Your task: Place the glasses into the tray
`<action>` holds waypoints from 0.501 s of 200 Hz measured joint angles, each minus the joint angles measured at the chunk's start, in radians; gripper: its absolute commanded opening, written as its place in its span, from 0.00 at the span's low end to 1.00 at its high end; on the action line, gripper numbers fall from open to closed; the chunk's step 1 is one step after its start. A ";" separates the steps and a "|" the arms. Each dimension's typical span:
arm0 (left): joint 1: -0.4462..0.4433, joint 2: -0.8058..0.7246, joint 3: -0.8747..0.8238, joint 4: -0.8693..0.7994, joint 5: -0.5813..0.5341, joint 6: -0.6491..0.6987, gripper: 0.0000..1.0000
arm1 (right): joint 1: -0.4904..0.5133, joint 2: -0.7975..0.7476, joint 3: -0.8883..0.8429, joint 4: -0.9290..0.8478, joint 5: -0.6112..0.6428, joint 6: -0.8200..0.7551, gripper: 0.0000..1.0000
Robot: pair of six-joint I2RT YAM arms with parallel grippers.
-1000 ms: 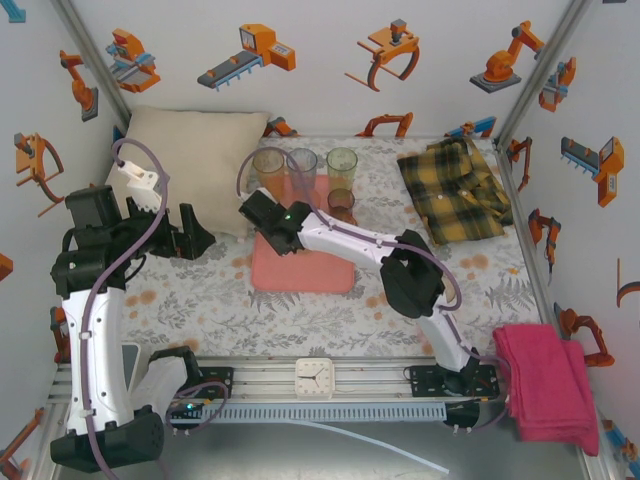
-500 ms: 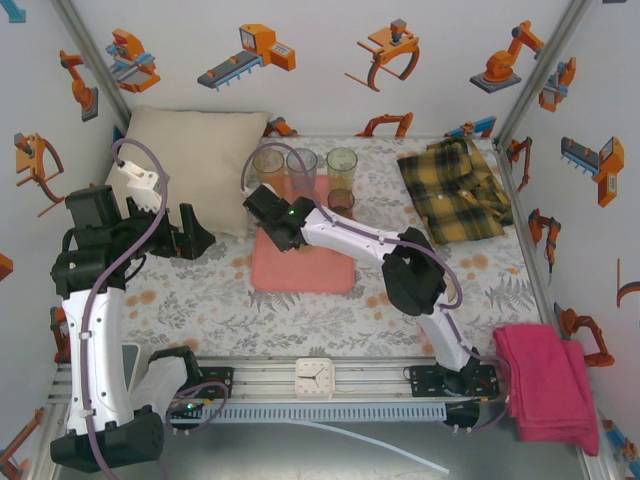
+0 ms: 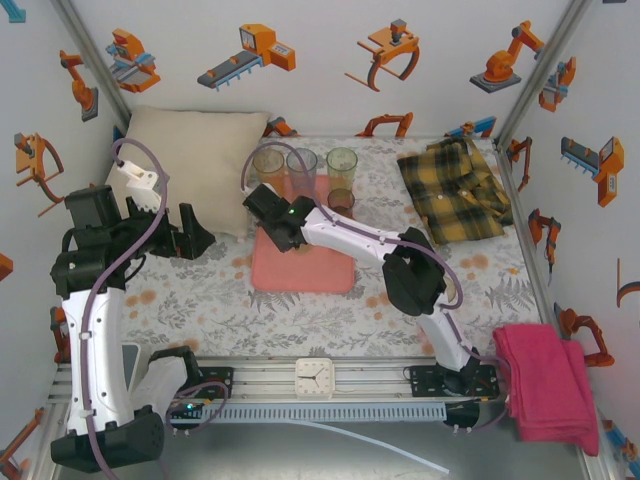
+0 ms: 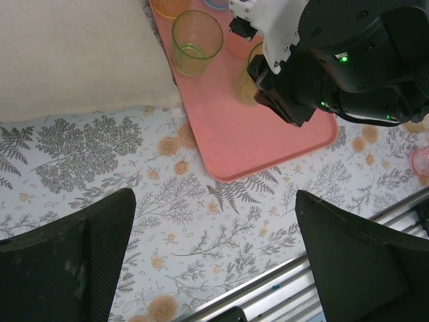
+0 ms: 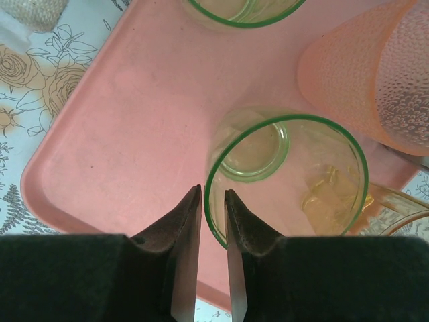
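Observation:
The salmon-pink tray lies mid-table. Several glasses stand along its far end: orange, blue-grey, green and a low smoky one. In the right wrist view my right gripper straddles the rim of a green glass standing upright on the tray. One finger is inside, one outside, and a thin gap shows on both sides of the rim. An orange glass stands just beyond it. My left gripper hangs wide open over the floral cloth, left of the tray, holding nothing.
A cream pillow lies at the back left, touching the tray's corner. A yellow plaid shirt is at the back right and a magenta cloth at the near right. A pink glass stands on the cloth to the right of the tray.
My right gripper has opened a little, staying almost in place over the tray. The left arm has not moved.

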 measured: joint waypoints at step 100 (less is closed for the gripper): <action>0.006 0.000 0.000 0.000 0.011 -0.006 0.95 | 0.000 -0.009 0.000 -0.027 0.035 -0.001 0.21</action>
